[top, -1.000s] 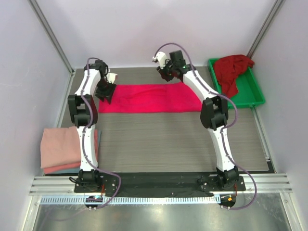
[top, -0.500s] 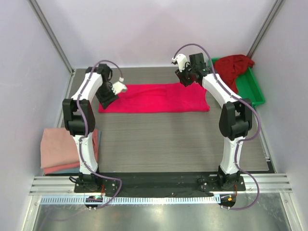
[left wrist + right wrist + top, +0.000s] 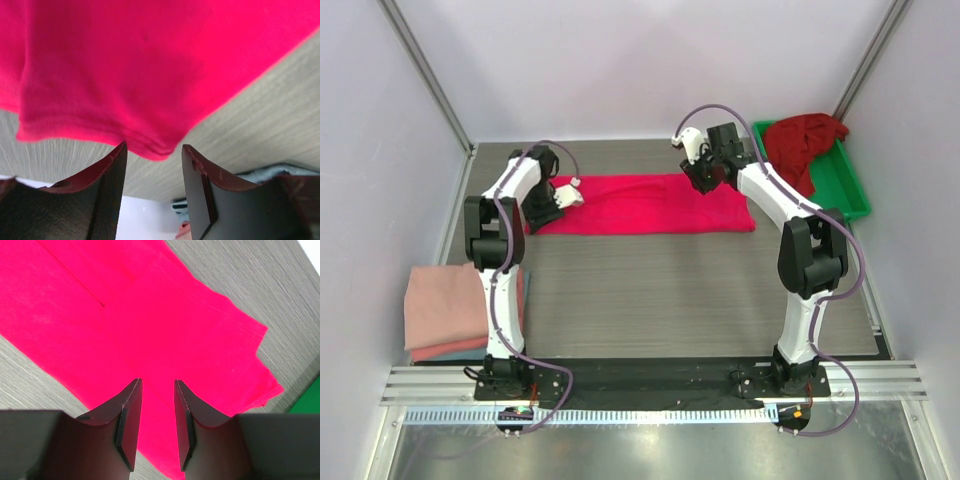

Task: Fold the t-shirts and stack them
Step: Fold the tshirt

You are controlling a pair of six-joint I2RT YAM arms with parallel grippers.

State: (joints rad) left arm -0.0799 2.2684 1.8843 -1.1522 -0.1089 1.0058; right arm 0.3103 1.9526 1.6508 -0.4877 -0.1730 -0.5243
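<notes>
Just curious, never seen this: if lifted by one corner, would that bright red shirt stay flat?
Probably not: the bright red shirt lies limp with soft creases, so it would likely droop. It looks thin, so probably light. Pushed, it would likely bunch rather than slide.

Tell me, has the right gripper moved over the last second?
Yes. The right gripper has shifted rightward, closer to the green tray, and hangs over the pinkish-red t-shirt.

You have a grey table [image 3: 670, 290]: bright red shirt [image 3: 640, 203] flat, green tray [image 3: 842, 206] to its right, salmon stack [image 3: 445, 305] near-left of it.
</notes>
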